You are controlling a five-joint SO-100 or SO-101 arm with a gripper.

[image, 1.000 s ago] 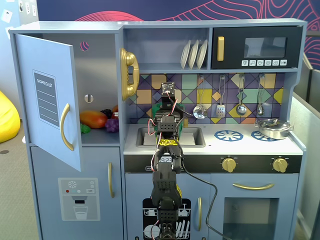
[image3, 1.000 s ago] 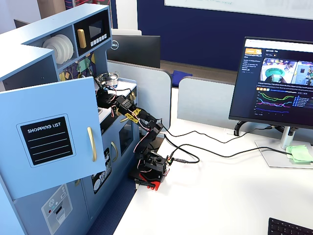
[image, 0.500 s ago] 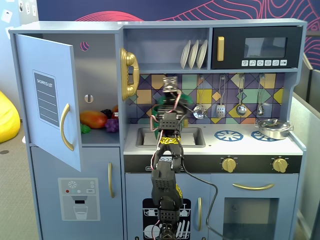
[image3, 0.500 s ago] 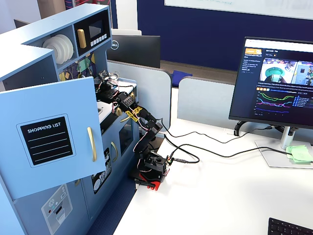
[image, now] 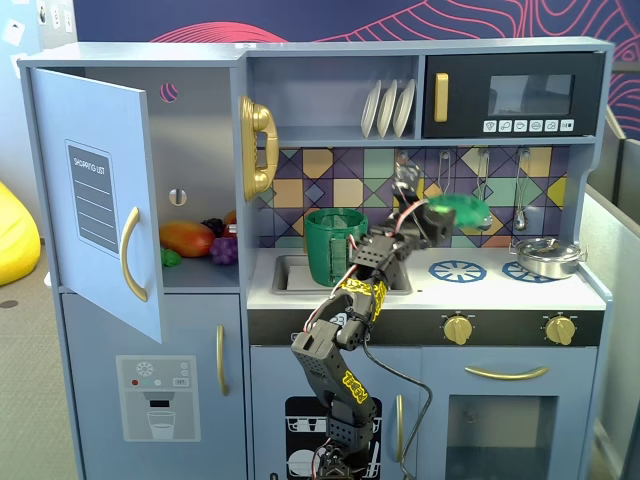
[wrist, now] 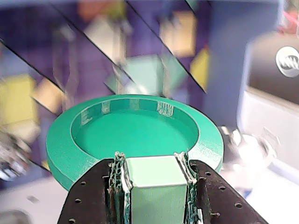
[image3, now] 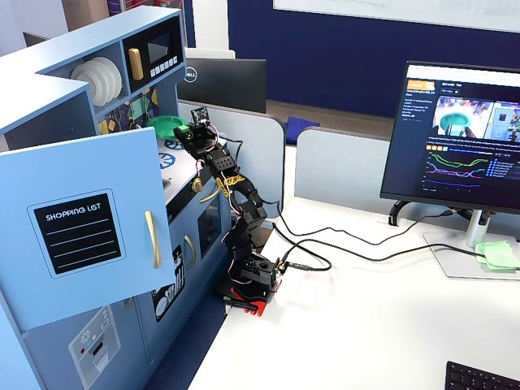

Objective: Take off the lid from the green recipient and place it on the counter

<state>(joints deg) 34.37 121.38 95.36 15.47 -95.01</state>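
Observation:
The green recipient (image: 335, 245) stands uncovered at the back of the sink on the white counter (image: 490, 288). My gripper (image: 428, 216) is shut on the pale raised handle (wrist: 152, 179) of the green lid (image: 458, 209), holding it tilted in the air above the left burner ring, to the right of the recipient. In the wrist view the lid (wrist: 135, 135) fills the middle, with my gripper (wrist: 152, 161) clamping its handle from both sides. In the other fixed view the lid (image3: 166, 124) shows at the arm's tip, and the recipient is hidden.
A silver pan (image: 547, 257) sits on the right burner. The sink (image: 290, 275) lies left of the burners. The cabinet door (image: 100, 200) hangs open at left with toy fruit (image: 190, 240) inside. Hanging utensils (image: 520, 190) line the back wall.

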